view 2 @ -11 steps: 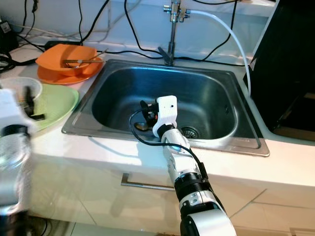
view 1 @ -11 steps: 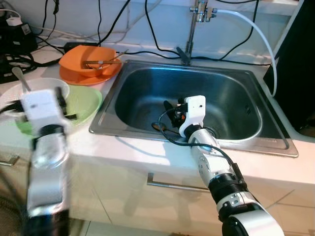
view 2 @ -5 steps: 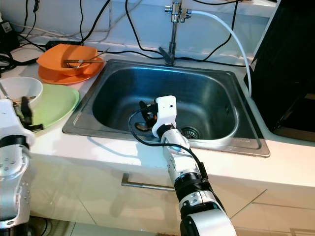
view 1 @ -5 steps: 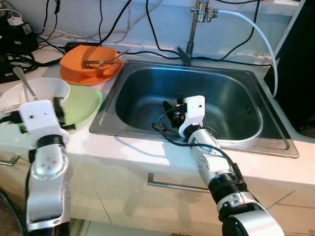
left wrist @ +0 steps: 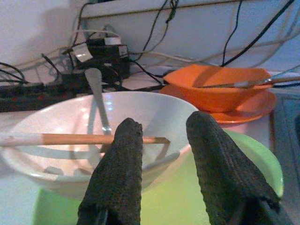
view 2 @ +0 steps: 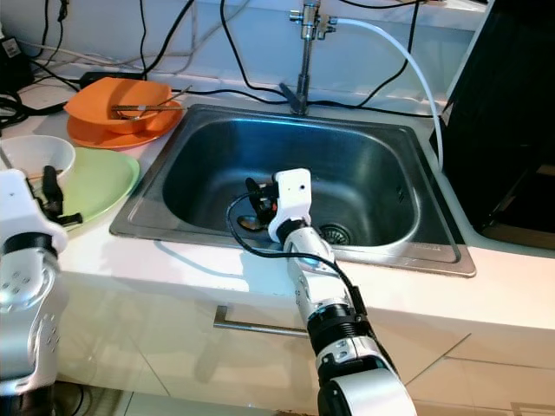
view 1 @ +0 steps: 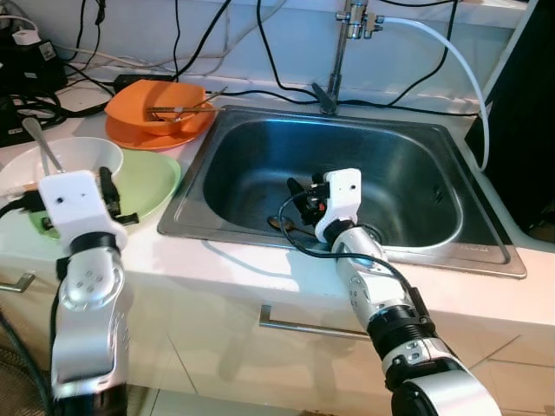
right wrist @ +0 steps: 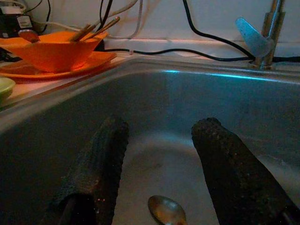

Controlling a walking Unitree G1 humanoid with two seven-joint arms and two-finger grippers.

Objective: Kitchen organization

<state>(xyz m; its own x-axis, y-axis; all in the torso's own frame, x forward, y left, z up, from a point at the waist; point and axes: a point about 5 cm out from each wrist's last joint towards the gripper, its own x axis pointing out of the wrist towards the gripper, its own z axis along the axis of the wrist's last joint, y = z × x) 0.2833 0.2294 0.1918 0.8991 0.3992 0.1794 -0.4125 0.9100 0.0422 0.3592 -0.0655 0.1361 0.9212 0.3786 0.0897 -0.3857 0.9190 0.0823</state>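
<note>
A white bowl (view 1: 68, 159) sits on a pale green plate (view 1: 154, 182) on the counter left of the sink. A grey spoon (left wrist: 96, 96) and a wooden chopstick (left wrist: 61, 138) rest in it. My left gripper (left wrist: 164, 124) is open, its fingertips level with the bowl's near rim, one to each side of it. My right gripper (right wrist: 161, 124) is open low inside the steel sink (view 1: 408, 173), just above a small spoon (right wrist: 167, 211) on the sink floor.
An orange bowl (view 1: 154, 108) holding chopsticks stands on an orange plate behind the green plate. Black cables and power strips (view 1: 26, 61) crowd the back left. A faucet (view 1: 340, 48) with a white hose rises behind the sink. A drawer handle (view 1: 303, 325) runs below the counter.
The left arm, blurred in motion a second ago, has steadied with its gripper at the white bowl. The right arm has not moved.
</note>
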